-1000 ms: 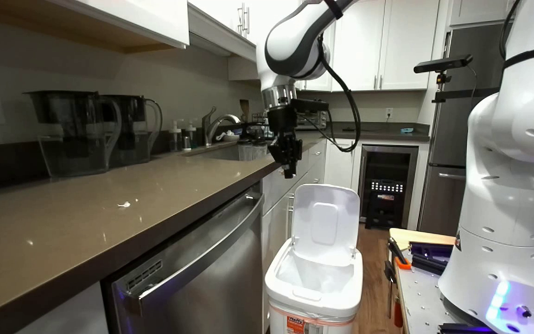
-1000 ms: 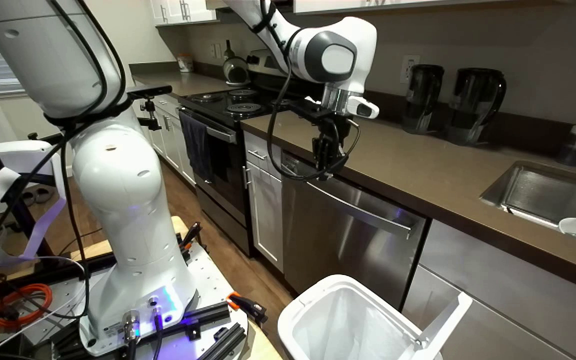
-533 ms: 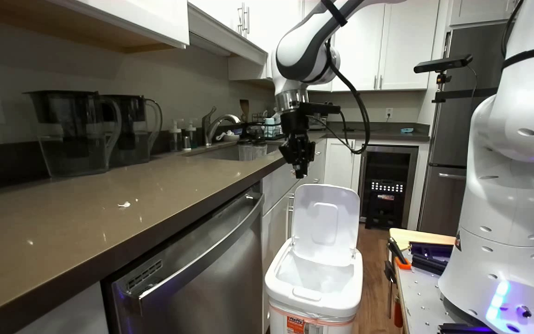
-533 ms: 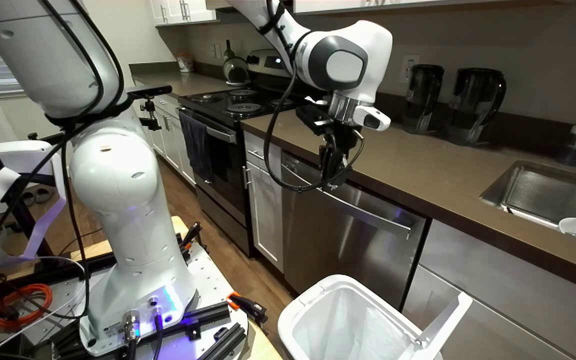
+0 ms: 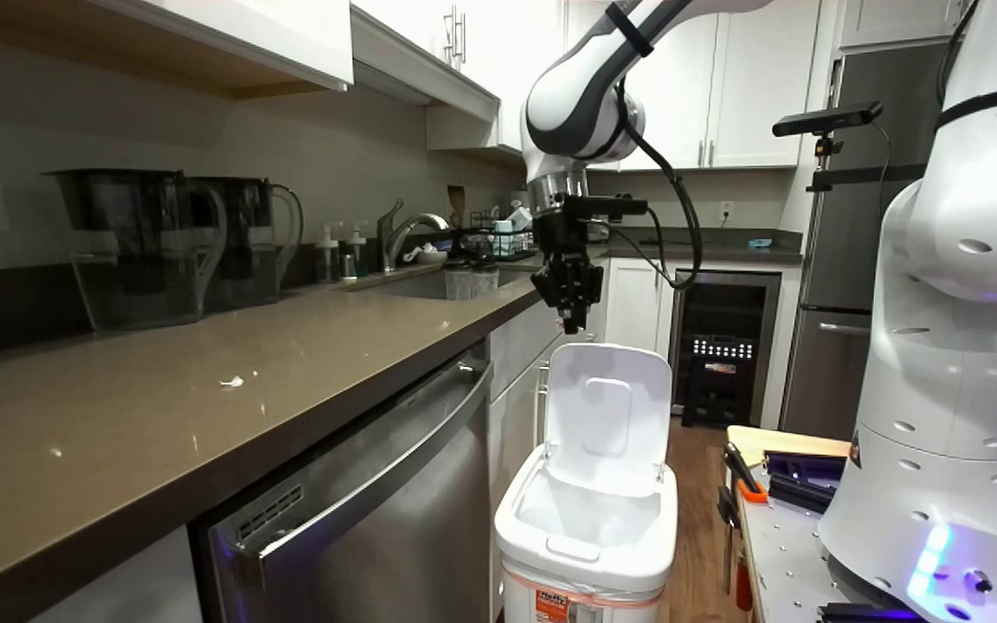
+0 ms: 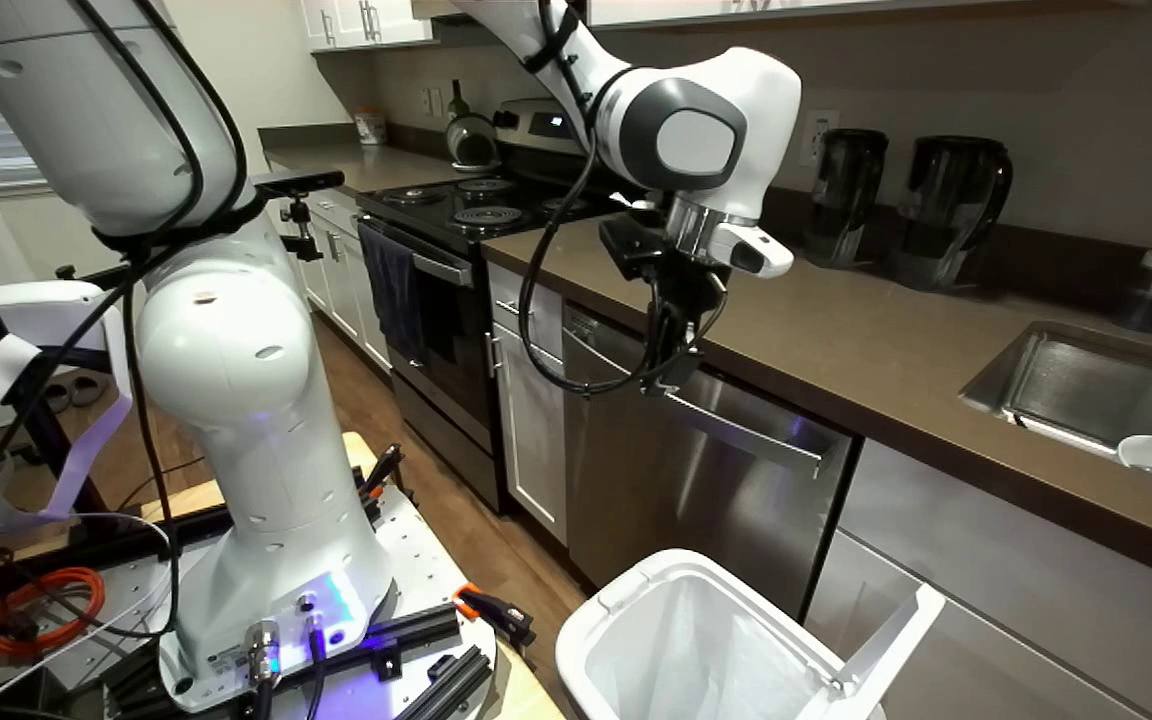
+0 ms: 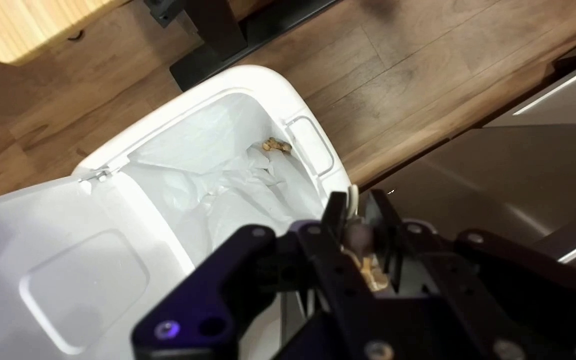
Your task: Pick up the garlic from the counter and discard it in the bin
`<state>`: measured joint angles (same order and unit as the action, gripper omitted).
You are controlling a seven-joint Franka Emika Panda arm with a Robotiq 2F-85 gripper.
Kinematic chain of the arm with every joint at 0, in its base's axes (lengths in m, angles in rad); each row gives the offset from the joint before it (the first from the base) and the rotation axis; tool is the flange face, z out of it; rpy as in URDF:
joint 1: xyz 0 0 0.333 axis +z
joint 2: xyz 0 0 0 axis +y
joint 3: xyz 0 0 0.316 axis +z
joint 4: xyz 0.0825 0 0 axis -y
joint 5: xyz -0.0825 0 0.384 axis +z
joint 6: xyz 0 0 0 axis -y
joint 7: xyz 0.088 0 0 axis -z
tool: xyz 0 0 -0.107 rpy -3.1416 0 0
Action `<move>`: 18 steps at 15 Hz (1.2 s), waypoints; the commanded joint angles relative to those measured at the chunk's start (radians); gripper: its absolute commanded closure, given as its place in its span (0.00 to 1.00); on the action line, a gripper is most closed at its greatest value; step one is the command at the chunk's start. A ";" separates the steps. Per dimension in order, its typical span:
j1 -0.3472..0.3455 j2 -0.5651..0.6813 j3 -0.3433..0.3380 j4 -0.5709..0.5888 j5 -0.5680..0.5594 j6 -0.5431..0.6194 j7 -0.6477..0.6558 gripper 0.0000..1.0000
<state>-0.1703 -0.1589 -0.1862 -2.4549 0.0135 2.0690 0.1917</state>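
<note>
Kitchen with white cabinets [image 5: 758, 104] and a long brown surface [image 5: 161, 433]. Tool [image 7: 358, 205] with fingers [image 7: 336, 207] set narrow, holding between them a pale, blurred bit of garlic [image 7: 352, 200]. Pointing down, higher than the bin [image 5: 542, 562], and seen against its rim [image 7: 268, 82] from the wrist. Inside, a tan lumpy piece [image 7: 276, 145] on the white bag [image 7: 240, 195]; whether garlic, cannot tell. Behind, a raised lid [image 5: 611, 415]; beside, a steel dishwasher [image 5: 395, 519]. On the surface, farther away, another small white piece of garlic [image 5: 234, 382], and two pitchers [image 5: 139, 294] by the wall [image 5: 317, 147].
</note>
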 commanded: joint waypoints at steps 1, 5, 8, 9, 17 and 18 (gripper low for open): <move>-0.018 -0.025 0.008 -0.021 0.001 -0.003 0.064 0.92; -0.024 -0.022 0.010 -0.015 -0.003 -0.022 0.125 0.85; -0.023 -0.025 0.012 -0.016 -0.001 -0.024 0.145 0.52; -0.022 -0.026 0.013 -0.016 0.001 -0.024 0.146 0.45; -0.012 -0.027 0.030 -0.002 -0.003 -0.016 0.150 0.01; -0.010 -0.029 0.033 0.003 -0.002 -0.018 0.146 0.00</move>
<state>-0.1799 -0.1612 -0.1703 -2.4539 0.0129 2.0605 0.3205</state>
